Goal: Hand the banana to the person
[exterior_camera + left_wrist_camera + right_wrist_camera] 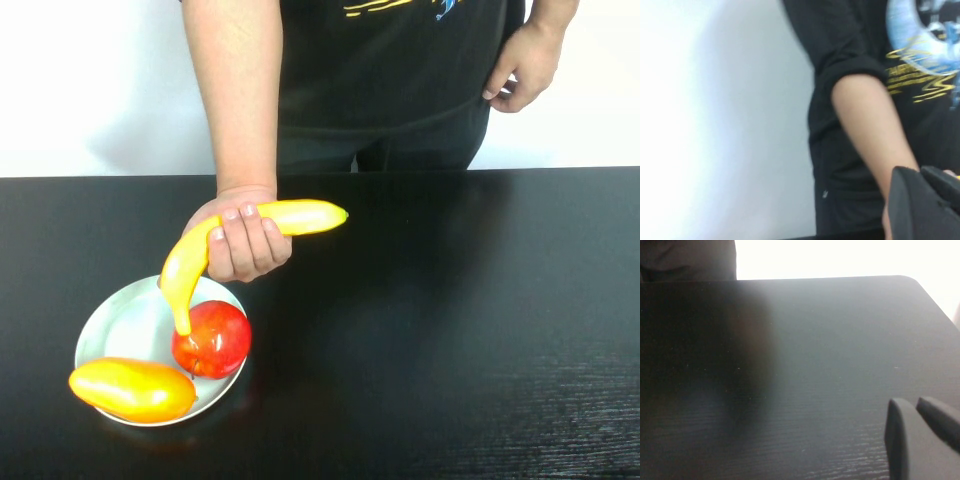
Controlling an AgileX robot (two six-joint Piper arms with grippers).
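The person in a black shirt stands behind the table. One hand grips the yellow banana around its middle and holds it over the far edge of the plate, stem end hanging down toward the apple. Neither arm shows in the high view. My left gripper is shut and empty, raised and facing the person's bare forearm. My right gripper is shut and empty, low over the bare black table.
A pale plate at the front left of the black table holds a red apple and a plump yellow-orange fruit. The person's other hand hangs at the far right.
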